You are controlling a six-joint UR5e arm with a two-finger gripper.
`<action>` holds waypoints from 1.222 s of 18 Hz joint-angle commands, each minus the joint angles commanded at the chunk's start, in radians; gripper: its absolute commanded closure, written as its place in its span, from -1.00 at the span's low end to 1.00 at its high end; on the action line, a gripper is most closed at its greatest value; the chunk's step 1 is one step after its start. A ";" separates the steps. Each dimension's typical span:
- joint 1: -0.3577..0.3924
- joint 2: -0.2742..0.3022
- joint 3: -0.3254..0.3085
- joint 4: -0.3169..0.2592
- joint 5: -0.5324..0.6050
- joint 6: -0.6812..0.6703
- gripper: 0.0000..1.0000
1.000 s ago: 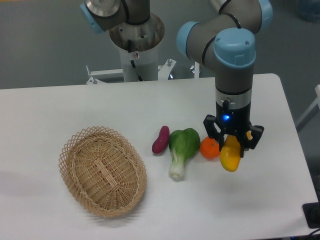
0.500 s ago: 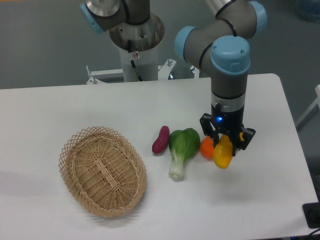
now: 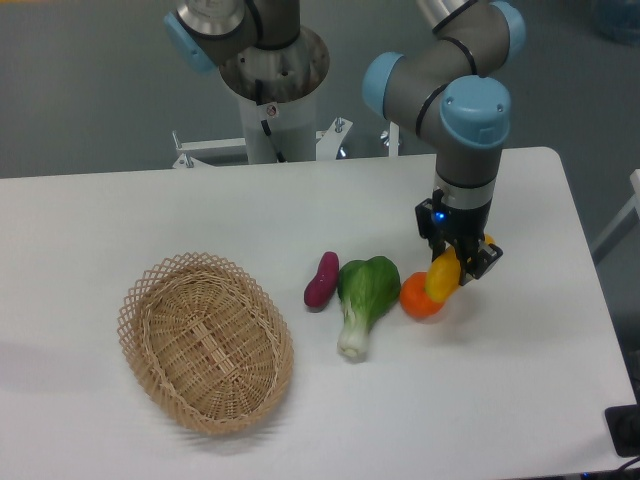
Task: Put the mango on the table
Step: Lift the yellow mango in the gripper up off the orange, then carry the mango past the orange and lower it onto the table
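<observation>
The yellow mango [image 3: 442, 277] is held between my gripper's fingers [image 3: 452, 266], which are shut on it. It hangs tilted above the white table [image 3: 520, 400], just over the right side of the round orange [image 3: 418, 298]. The gripper points down from the arm at the table's right half. The mango's middle is hidden by the fingers.
A green bok choy [image 3: 364, 300] and a purple sweet potato [image 3: 322, 279] lie left of the orange. An oval wicker basket [image 3: 205, 340] stands at the front left. The robot's base column [image 3: 273, 90] is at the back.
My gripper with the mango has moved down and away from the front, turning so the mango now overlaps the orange's right side and looks smaller.
</observation>
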State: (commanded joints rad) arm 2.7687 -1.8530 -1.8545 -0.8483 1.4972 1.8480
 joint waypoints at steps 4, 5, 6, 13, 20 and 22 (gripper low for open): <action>0.034 0.000 -0.034 0.002 0.000 0.114 0.03; 0.046 0.000 -0.043 0.002 0.000 0.147 0.03; 0.057 0.000 -0.049 0.002 0.000 0.172 0.03; 0.052 0.003 -0.106 0.002 0.000 0.203 0.03; 0.038 0.011 -0.140 0.002 0.000 0.198 0.03; 0.038 0.011 -0.140 0.002 0.000 0.197 -0.03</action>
State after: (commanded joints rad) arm 2.8072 -1.8423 -1.9942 -0.8468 1.4972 2.0448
